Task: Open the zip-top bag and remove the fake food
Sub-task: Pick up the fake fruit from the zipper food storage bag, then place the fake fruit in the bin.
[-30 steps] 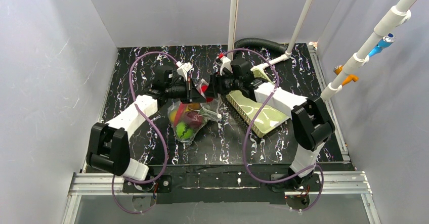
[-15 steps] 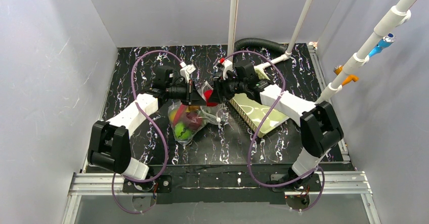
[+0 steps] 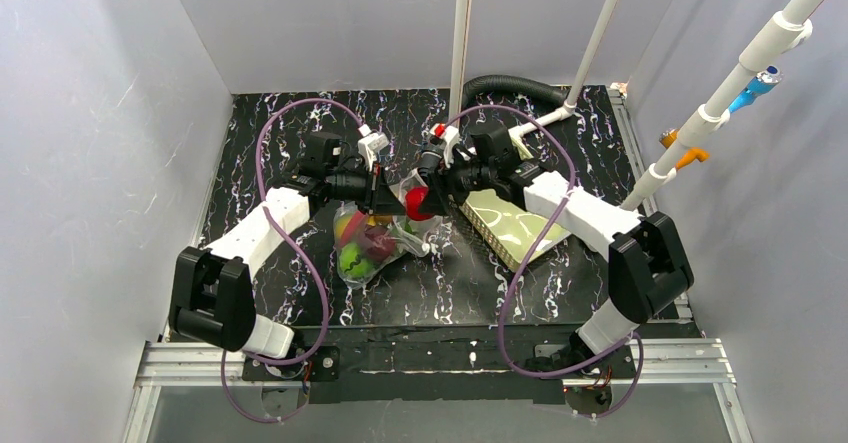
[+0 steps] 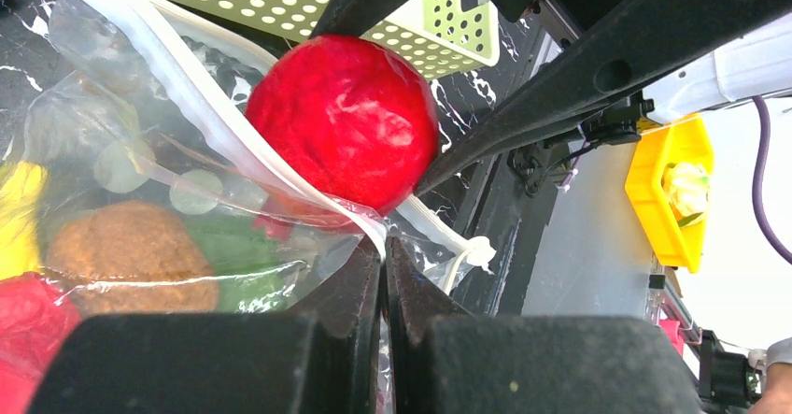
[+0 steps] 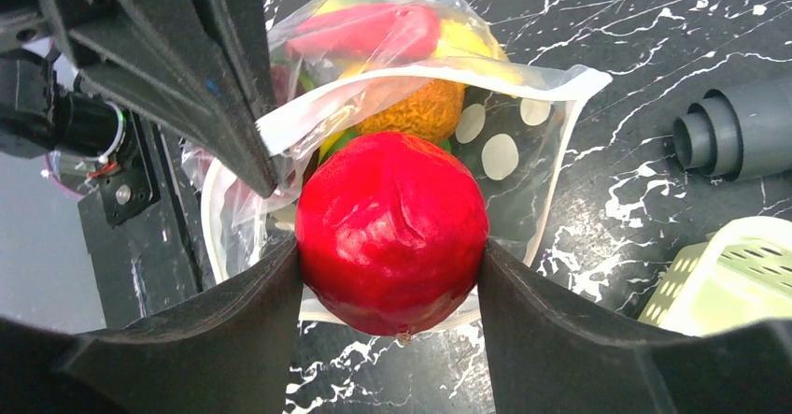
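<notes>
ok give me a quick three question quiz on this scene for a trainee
1. True or false: the right gripper is clamped on the red fruit.
2. What is the left gripper pinching? A the bag at its edge, B the hose, C the table.
3. Fill in: seen from the top camera, the green basket lies on the ___ arm's side of the bag.

Key: 1 true; 2 A; 3 right.

Fake food [image 3: 357,259] in zip-top bag [image 3: 398,243], basket [image 3: 512,223] right
</notes>
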